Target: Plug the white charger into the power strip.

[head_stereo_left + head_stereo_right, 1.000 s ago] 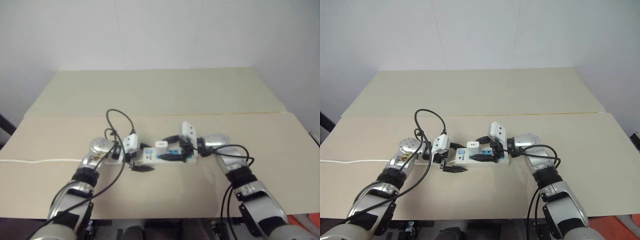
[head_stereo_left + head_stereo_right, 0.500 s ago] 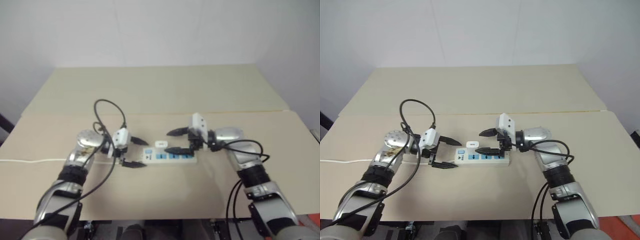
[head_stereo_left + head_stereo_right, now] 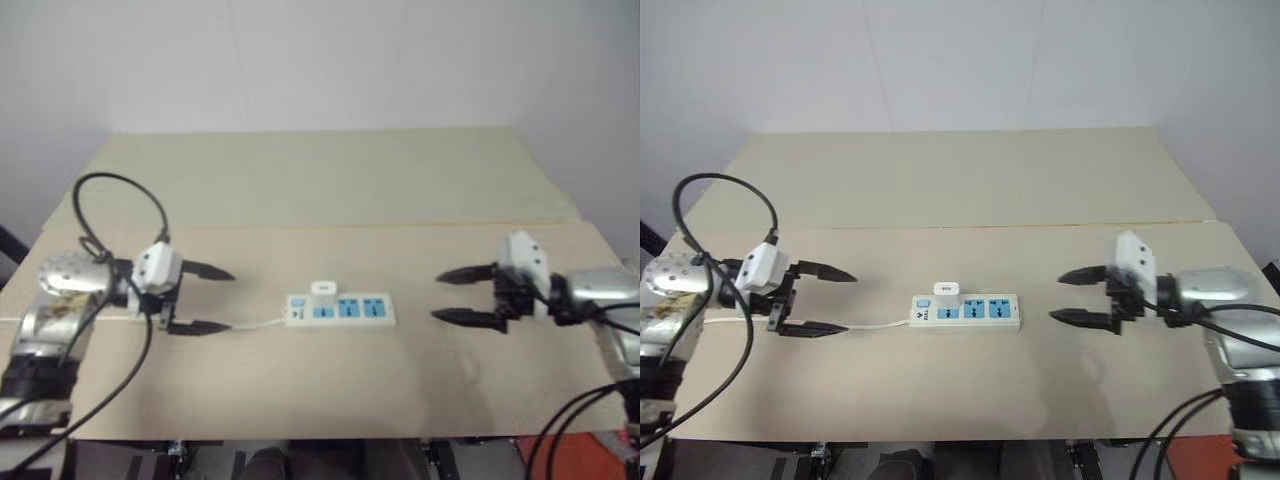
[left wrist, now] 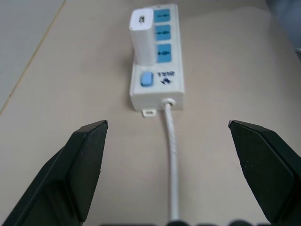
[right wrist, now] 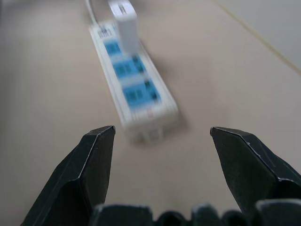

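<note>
The left hand [image 3: 818, 300] hovers spread and empty near the left edge of the tan surface [image 3: 960, 390], its fingers aimed along the thin white cord [image 3: 875, 324] toward the power strip [image 3: 965, 311], with bare room between them. The strip lies flat mid-surface, long axis running left to right, switch end leftward, and the white charger [image 3: 947, 290] stands upright in it just beside that switch. Well apart on the right, the right hand [image 3: 1074, 296] hangs released, empty, pointing back at the strip.

Head stereo pair looks down on the surface [image 3: 960, 190]; wrist views face the power strip [image 4: 157, 66] from opposite ends.
</note>
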Robot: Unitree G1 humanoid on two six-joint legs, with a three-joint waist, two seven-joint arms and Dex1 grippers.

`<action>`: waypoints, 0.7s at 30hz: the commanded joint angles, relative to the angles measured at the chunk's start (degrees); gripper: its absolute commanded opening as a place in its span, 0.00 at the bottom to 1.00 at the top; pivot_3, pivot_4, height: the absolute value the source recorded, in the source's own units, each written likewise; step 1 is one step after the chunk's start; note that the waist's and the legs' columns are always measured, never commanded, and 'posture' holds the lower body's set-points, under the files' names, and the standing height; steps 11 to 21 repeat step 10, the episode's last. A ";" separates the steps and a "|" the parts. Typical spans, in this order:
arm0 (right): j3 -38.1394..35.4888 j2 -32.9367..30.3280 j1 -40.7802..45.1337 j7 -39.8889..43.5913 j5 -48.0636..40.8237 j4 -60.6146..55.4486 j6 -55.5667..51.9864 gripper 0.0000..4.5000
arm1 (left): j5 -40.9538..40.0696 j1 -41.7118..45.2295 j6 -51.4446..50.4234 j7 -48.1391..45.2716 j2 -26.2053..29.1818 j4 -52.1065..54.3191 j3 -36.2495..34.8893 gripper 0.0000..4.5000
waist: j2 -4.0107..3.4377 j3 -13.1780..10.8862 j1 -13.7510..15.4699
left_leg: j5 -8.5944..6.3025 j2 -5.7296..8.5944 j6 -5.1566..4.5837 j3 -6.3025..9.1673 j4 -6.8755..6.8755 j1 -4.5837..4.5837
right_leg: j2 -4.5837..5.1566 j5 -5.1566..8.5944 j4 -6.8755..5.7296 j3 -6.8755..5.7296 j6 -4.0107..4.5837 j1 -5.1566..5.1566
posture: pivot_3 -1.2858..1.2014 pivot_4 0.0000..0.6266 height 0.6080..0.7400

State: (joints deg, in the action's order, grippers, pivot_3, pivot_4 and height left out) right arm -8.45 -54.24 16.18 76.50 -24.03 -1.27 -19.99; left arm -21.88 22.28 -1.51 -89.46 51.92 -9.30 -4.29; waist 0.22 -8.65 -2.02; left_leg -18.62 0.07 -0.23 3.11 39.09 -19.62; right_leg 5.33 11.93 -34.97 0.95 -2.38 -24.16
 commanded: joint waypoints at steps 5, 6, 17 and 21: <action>-9.54 -3.89 -8.75 -1.11 -0.39 -0.76 1.93 0.86 | -3.52 -4.13 -3.71 1.72 3.45 6.85 -4.65 1.00 | 0.03 -0.02 0.46 | 0.00 -0.01 0.00 -0.08 -0.01 0.25 | 0.00 0.03 0.05 0.03 0.04 0.18 | 0.52 0.24 1.00; -10.52 -3.78 -9.99 -1.53 -0.68 -1.53 1.64 0.86 | -3.52 -4.06 -3.93 2.29 3.09 7.35 -4.35 1.00 | 0.04 -0.03 0.64 | 0.00 -0.02 0.00 -0.11 -0.01 0.30 | 0.00 0.04 0.08 0.04 0.05 0.21 | 0.52 0.24 1.00; -12.61 -3.76 -13.58 -2.90 -1.65 -4.98 0.61 0.86 | -4.23 -2.42 -4.67 2.15 2.38 7.79 -3.24 1.00 | 0.05 -0.03 1.05 | 0.00 -0.01 0.00 -0.14 -0.01 0.35 | -0.01 0.04 -0.02 0.08 0.10 0.20 | 0.52 0.24 1.00; -12.61 -3.76 -13.58 -2.90 -1.65 -4.98 0.61 0.86 | -4.23 -2.42 -4.67 2.15 2.38 7.79 -3.24 1.00 | 0.05 -0.03 1.05 | 0.00 -0.01 0.00 -0.14 -0.01 0.35 | -0.01 0.04 -0.02 0.08 0.10 0.20 | 0.52 0.24 1.00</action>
